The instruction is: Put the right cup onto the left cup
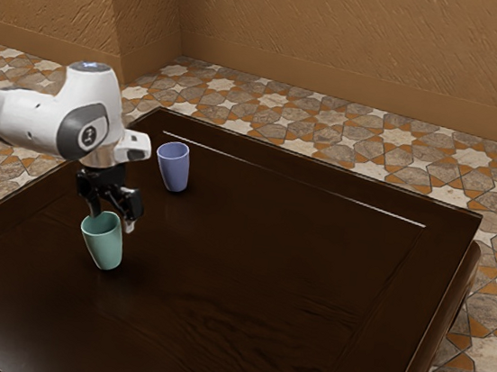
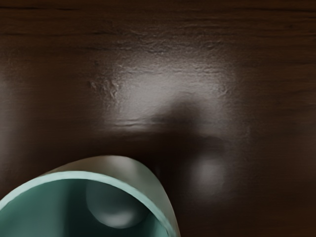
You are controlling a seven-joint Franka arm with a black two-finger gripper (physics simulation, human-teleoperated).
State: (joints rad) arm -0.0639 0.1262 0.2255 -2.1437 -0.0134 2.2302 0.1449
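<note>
Glossy dark wood table (image 1: 239, 266) beneath a smooth green cup (image 1: 103, 245)

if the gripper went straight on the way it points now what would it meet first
Probably the green cup, its rim close under the open gripper, though the exact depth between them is unclear.

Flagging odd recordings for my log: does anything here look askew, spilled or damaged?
Nothing stands out. The green cup and the blue cup both appear upright and intact on the table, and I see no spill around either.
</note>
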